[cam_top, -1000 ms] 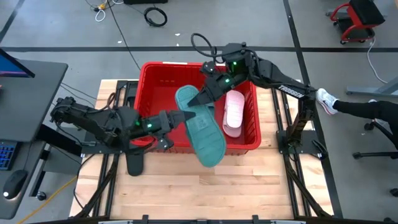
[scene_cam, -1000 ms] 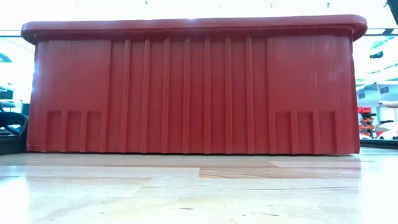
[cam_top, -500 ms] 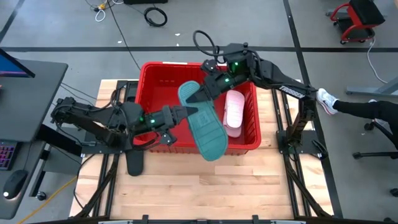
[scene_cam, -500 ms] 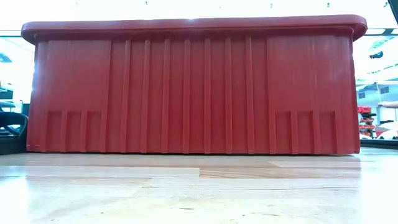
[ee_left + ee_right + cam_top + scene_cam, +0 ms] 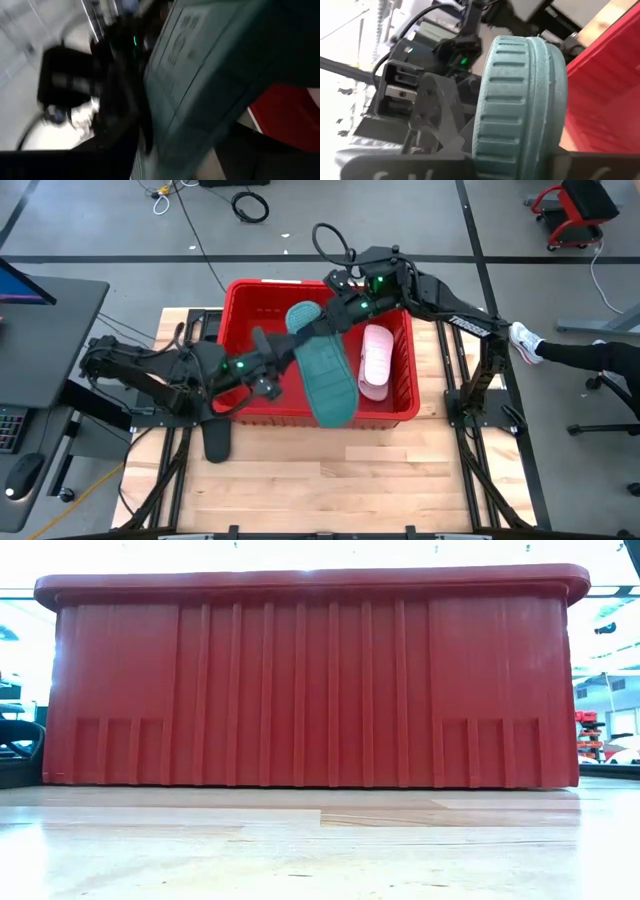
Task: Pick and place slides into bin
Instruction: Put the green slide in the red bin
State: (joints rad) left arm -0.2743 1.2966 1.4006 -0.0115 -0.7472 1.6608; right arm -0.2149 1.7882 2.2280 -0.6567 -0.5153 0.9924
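Observation:
A teal slide (image 5: 322, 370) lies lengthwise over the red bin (image 5: 240, 300), and its near end reaches the bin's front rim. My right gripper (image 5: 333, 318) is shut on its far end. My left gripper (image 5: 275, 352) stands open at the slide's left edge, above the bin's left half. Its wrist view is crossed by the teal sole (image 5: 210, 75). A pink slide (image 5: 375, 360) lies on the bin's floor at the right. A black slide (image 5: 215, 442) rests flat on the table in front of the bin's left corner. My right gripper pinches the teal slide's far end (image 5: 520, 150) between its two fingers, one on each face of the sole. It comes from the far right, slanting down. The slide reaches away from it toward the near edge. Whether the near end rests on the bin's front rim I cannot tell. My left gripper is open beside the slide's left edge. Whether a finger touches it I cannot tell.
The bin's front wall (image 5: 310, 680) fills the low view. In front of it lies bare wooden table (image 5: 400, 480). A desk with a monitor and a mouse (image 5: 25, 475) stands off the table's left side. A person's shoe (image 5: 527, 340) shows at the right.
My right gripper has shut on the teal slide's far end. My left gripper has opened, let go of the slide and drawn back a little toward the table's left. The slide has moved toward the far edge, and its near end has come back from beyond the front wall to the rim.

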